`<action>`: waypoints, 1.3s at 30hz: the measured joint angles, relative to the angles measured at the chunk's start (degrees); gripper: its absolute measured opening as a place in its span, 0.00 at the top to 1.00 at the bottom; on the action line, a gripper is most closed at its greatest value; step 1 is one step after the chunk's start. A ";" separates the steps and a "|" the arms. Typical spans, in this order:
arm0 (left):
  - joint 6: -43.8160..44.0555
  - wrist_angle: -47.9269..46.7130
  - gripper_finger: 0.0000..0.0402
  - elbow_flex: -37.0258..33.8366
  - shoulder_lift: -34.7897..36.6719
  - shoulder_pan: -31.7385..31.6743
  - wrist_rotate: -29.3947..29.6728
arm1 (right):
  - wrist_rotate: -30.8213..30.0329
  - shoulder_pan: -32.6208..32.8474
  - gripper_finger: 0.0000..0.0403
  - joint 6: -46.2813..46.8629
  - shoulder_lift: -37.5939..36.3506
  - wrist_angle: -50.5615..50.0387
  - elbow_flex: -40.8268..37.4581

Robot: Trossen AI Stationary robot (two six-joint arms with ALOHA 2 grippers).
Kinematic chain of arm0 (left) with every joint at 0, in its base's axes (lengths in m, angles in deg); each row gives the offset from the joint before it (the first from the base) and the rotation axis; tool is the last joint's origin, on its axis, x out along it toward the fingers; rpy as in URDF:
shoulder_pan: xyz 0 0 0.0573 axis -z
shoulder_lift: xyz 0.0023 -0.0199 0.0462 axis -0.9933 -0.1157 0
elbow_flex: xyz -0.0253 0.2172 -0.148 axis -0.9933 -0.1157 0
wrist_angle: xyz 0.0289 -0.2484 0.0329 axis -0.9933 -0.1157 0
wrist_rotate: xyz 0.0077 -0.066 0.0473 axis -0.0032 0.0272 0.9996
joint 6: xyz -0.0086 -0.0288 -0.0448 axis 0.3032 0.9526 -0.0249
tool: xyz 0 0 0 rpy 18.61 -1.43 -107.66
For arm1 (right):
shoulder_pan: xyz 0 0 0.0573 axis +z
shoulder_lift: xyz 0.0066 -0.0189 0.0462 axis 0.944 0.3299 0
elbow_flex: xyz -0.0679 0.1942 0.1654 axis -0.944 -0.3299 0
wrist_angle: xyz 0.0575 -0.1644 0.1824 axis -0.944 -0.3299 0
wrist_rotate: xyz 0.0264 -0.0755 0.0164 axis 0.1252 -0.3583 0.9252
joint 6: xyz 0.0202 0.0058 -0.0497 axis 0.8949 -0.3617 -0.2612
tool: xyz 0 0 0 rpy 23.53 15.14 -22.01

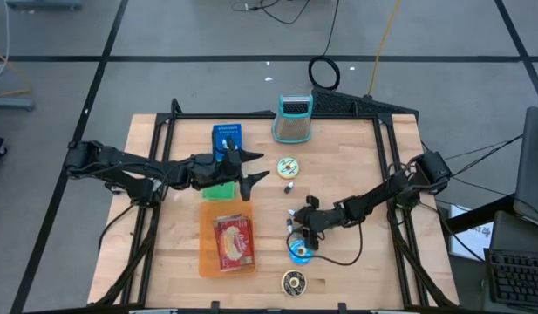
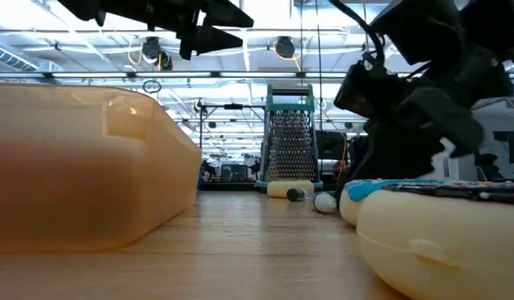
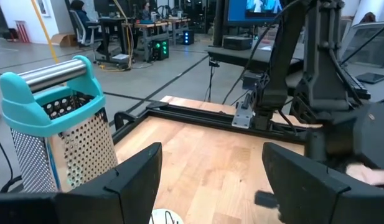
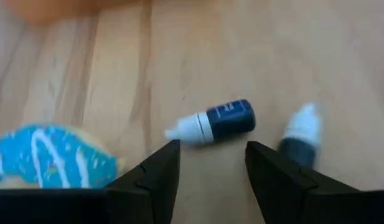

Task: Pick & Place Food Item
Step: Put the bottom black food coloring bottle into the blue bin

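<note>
Blue-iced donut (image 4: 51,163) cut off by frame edge — right end effector (image 4: 210,163) open, empty.

— Where's the left arm?

— It reaches in from nine o'clock toward the middle of the surface, its left hand (image 1: 251,170) raised, fingers spread wide and holding nothing.

— And the right arm?

— It comes in from three o'clock, bent down toward the centre. Its right hand (image 1: 296,228) sits low at about five o'clock from the middle, fingers (image 4: 148,180) parted with nothing between them.
</note>
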 joint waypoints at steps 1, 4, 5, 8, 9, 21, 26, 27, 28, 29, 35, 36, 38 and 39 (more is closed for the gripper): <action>0.00 0.00 0.32 0.00 -0.01 0.00 0.00 | 0.01 -0.23 0.58 -0.02 -0.93 -0.15 -0.02; 0.04 -0.30 0.32 0.00 -0.01 0.00 0.00 | -0.10 -0.56 0.58 -1.19 -4.76 -0.85 0.01; 0.00 -0.34 0.32 0.00 -0.01 0.00 0.00 | -0.14 -0.56 0.58 -2.10 -6.19 -1.59 0.01; 0.00 -0.35 0.32 0.00 -0.01 0.02 0.00 | -3.98 -0.80 0.58 -4.65 -9.17 -4.74 0.12; 0.00 -0.36 0.32 0.00 -0.01 0.00 0.00 | -5.98 -0.83 0.58 -5.38 -9.63 -6.46 0.12; 0.00 0.05 0.32 0.00 -0.73 0.00 0.00 | -7.34 -2.33 0.58 -4.26 -4.47 -8.60 -0.34; 0.03 1.28 0.32 -0.05 -2.26 -0.63 -0.02 | -7.40 -2.35 0.58 -3.88 -2.28 -8.66 -0.36; 0.16 1.57 0.32 -0.07 -2.58 -0.77 0.00 | -7.39 -2.41 0.58 -3.87 -2.15 -8.58 -0.36; 0.36 2.62 0.32 0.03 -3.17 -0.95 0.00 | -7.37 -2.50 0.58 -3.93 -2.03 -8.53 -0.36; 0.46 2.80 0.32 0.15 -3.45 -1.18 -0.02 | -7.29 -2.60 0.58 -3.91 -1.99 -8.50 -0.34; 0.50 2.21 0.32 0.04 -4.32 -1.90 -0.02 | -7.04 -3.07 0.61 -2.30 -1.84 -7.60 -0.34; 0.52 2.14 0.32 0.02 -4.36 -1.90 -0.02 | -7.05 -3.07 0.62 -2.31 -1.84 -7.48 -0.34; 0.52 2.32 0.32 0.02 -4.36 -1.90 -0.02 | -7.29 -3.09 0.65 -2.31 -1.84 -7.03 -0.34; 0.53 2.47 0.32 0.02 -4.36 -1.88 -0.02 | -7.31 -3.10 0.67 -2.31 -1.84 -6.72 -0.34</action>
